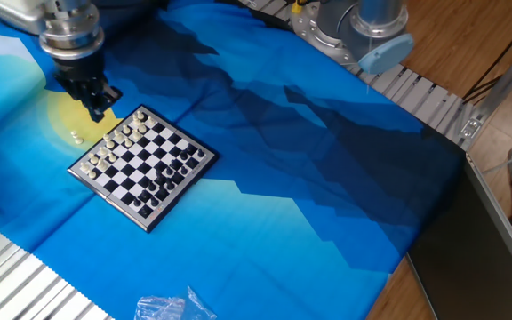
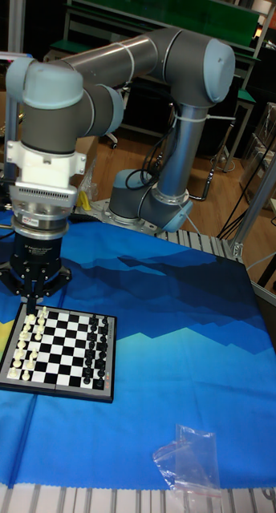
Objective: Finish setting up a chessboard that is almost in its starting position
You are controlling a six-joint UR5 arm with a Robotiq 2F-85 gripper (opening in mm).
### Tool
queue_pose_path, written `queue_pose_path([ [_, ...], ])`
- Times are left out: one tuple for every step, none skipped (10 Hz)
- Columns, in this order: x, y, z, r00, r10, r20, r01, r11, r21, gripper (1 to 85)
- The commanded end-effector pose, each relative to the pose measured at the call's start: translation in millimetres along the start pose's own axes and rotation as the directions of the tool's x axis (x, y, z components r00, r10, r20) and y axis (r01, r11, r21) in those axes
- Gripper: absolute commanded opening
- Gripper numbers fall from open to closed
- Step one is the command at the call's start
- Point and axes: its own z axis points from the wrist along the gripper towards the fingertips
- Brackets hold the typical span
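The chessboard [image 1: 142, 166] is a small black-and-white checked board with a dark rim, lying on the blue cloth. White pieces stand along its left side and black pieces along its right. In the tall fixed view the chessboard [image 2: 62, 349] lies just in front of the arm. My gripper [image 1: 96, 108] hangs just beyond the board's far-left corner, over the yellow patch of cloth. Its fingers are closed and hold nothing. From the front, the gripper [image 2: 34, 304] hovers above the board's back-left corner. A single small white piece [image 1: 76, 137] lies on the cloth left of the board.
A crumpled clear plastic bag [image 1: 172, 308] lies near the front edge of the cloth, also visible as the plastic bag [image 2: 190, 457]. The arm's base [image 1: 363, 31] stands at the back right on the ribbed metal table. A dark box edge [image 1: 496, 240] is at the right.
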Motion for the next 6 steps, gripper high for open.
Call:
queue_pose_path([
  [12.5, 13.5, 4.3, 0.998, -0.052, -0.035, 0.049, 0.994, -0.096, 1.0],
  [16.4, 11.9, 4.2, 0.998, -0.03, -0.052, 0.025, 0.996, -0.09, 1.0],
  [13.1, 5.2, 4.9, 0.998, 0.049, -0.045, -0.052, 0.997, -0.06, 1.0],
  [8.0, -3.9, 5.5, 0.995, 0.1, -0.025, -0.1, 0.995, -0.025, 1.0],
  [2.4, -9.0, 5.6, 0.99, 0.139, -0.002, -0.139, 0.99, -0.008, 1.0],
  [2.4, -11.5, 5.6, 0.984, 0.176, 0.0, -0.176, 0.984, 0.002, 1.0],
])
